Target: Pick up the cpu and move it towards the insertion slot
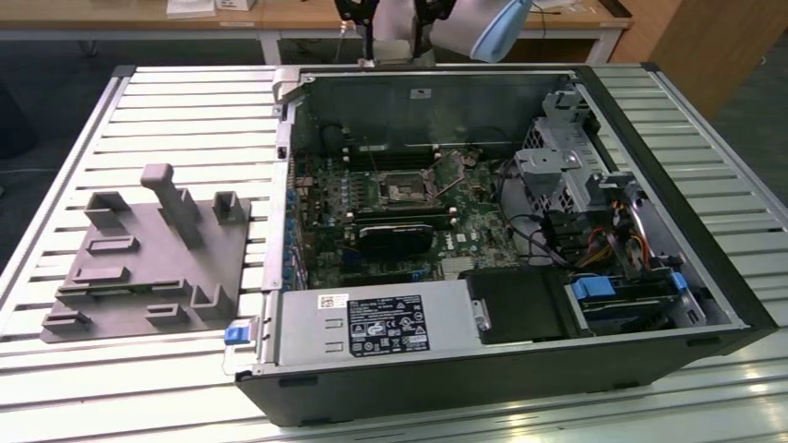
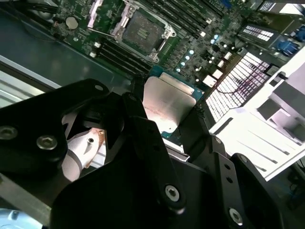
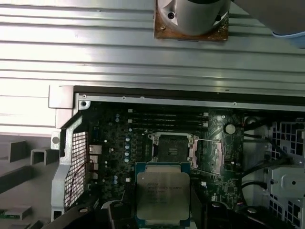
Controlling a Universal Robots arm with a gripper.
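Slatted metal table (image 1: 185, 101); computer case (image 1: 493, 369) and grey fixture (image 1: 148, 268) on it

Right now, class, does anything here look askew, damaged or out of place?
Nothing stands out. The cpu sits flat between the gripper's jaws, above the open computer case. The insertion slot lies empty on the motherboard, its frame looking undamaged.

slatted metal table (image 1: 161, 101), wooden desk (image 1: 148, 18) behind, dark floor (image 1: 37, 92)

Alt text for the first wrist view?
The hand holds the cpu, silver top facing the camera, above an open computer case. The empty insertion slot sits on the motherboard just beyond the chip.
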